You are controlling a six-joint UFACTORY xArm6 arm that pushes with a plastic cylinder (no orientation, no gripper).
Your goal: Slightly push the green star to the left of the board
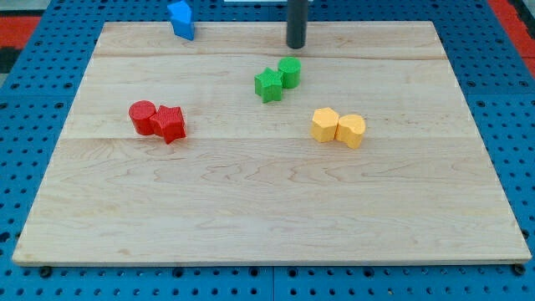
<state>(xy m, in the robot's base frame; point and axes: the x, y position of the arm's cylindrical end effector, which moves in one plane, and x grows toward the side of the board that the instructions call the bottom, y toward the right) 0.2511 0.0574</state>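
The green star [268, 84] lies on the wooden board [267, 209] above its middle, touching a green round block [290, 72] at its upper right. My tip [296, 46] is near the board's top edge, just above the green round block and up-right of the star, apart from both.
A red round block [143, 116] and a red star-like block [170, 124] sit together at the view's left. Two yellow blocks [325, 124] [351, 130] sit together right of centre. A blue block [181, 19] stands at the top edge.
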